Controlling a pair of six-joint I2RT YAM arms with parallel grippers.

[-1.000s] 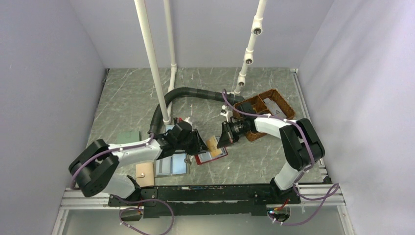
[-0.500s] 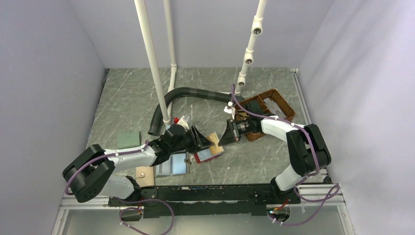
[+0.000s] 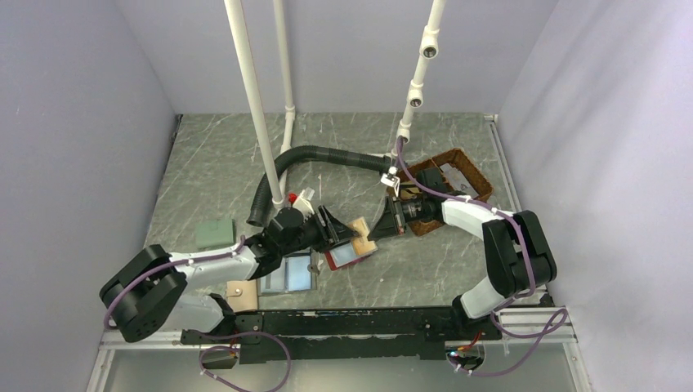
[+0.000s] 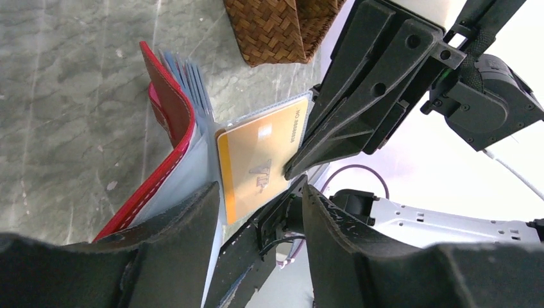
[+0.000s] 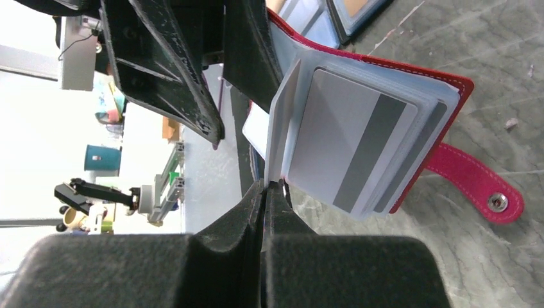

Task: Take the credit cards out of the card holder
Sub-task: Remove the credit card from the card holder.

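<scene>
Left wrist view: the thin tan-orange credit card (image 4: 256, 163) sits in a clear sleeve of the small red bifold card holder (image 4: 168, 109), which lies open between the two sets of jaws; the clenched right jaws nip the card's far edge; the left jaws stand released, seemingly gripping nothing. Best to draw the card straight along its sleeve, away from the left jaws, while those steady the holder. Both arms reach low and inward, wrists facing, over the grey marbled surface (image 3: 212, 163).

red card holder (image 4: 168, 106), tan-orange card (image 4: 256, 163), grey dark-striped card (image 5: 349, 144), brown woven basket (image 4: 272, 25), grey veined table (image 4: 64, 96)
</scene>
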